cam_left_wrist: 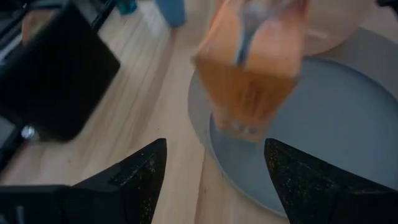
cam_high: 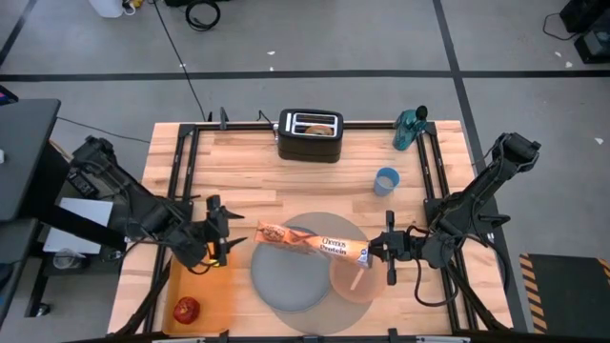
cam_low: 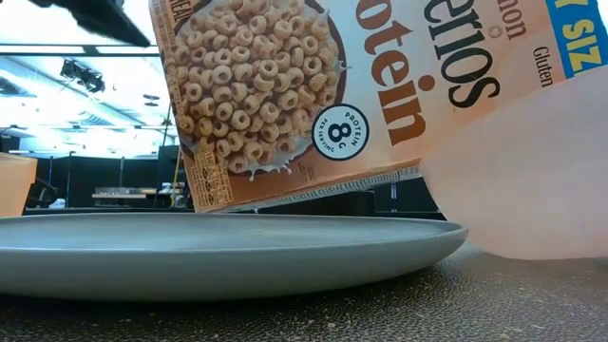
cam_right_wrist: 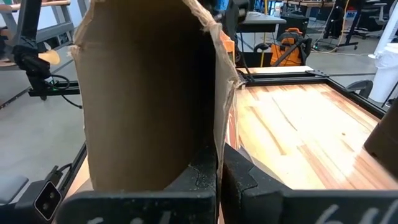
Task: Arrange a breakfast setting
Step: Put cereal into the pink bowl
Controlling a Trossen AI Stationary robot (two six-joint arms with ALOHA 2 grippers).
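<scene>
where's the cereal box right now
In the high view the cereal box lies tilted across the middle of the table above the grey plate, one end pinched by the right gripper over the pink bowl.

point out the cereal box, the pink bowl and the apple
cereal box (cam_high: 310, 241), high view, middle of its printed face
pink bowl (cam_high: 355, 279), high view, inside of the bowl
apple (cam_high: 187, 309), high view, its top

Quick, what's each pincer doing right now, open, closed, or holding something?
Left pincer: open, empty, just left of the mat.
Right pincer: shut on the cereal box, over the bowl.
</scene>
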